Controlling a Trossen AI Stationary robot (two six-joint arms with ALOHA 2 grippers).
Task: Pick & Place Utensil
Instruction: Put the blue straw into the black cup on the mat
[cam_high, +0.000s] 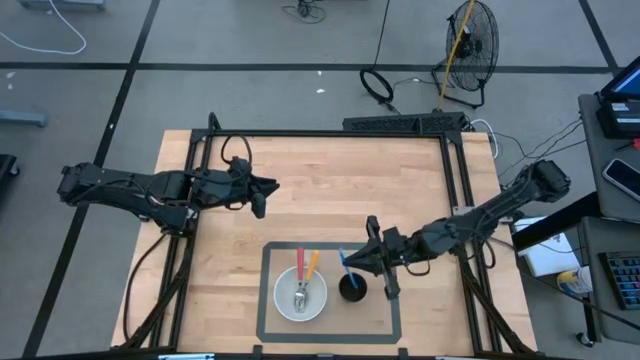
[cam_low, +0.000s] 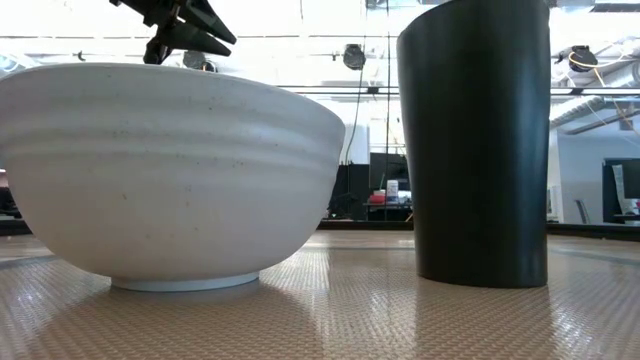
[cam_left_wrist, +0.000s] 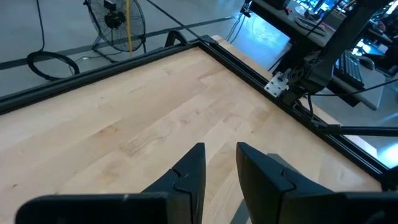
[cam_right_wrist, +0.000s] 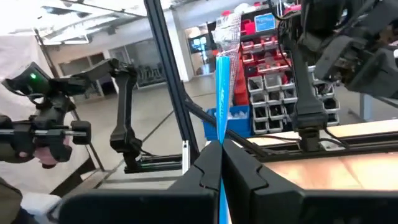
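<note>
Pale wood table (cam_high: 300, 190) carries a white bowl (cam_high: 300, 295) and, just at its three o'clock, a black cup (cam_high: 352, 289). My right gripper (cam_high: 372, 258), fingers clamped shut on a slim blue utensil (cam_right_wrist: 222, 93), hangs above that cup; I should keep the utensil vertical and lower it straight in. My left gripper (cam_high: 258, 200) waits half-open and empty near ten o'clock.

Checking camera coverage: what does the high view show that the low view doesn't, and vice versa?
High only: the right arm, its gripper shut on the blue utensil above the cup, and red, orange and metal utensils in the bowl.

Low only: the room behind the table, and how the cup's height compares with the bowl's: taller.

Both: bowl and cup side by side, apart, on the mat.
</note>
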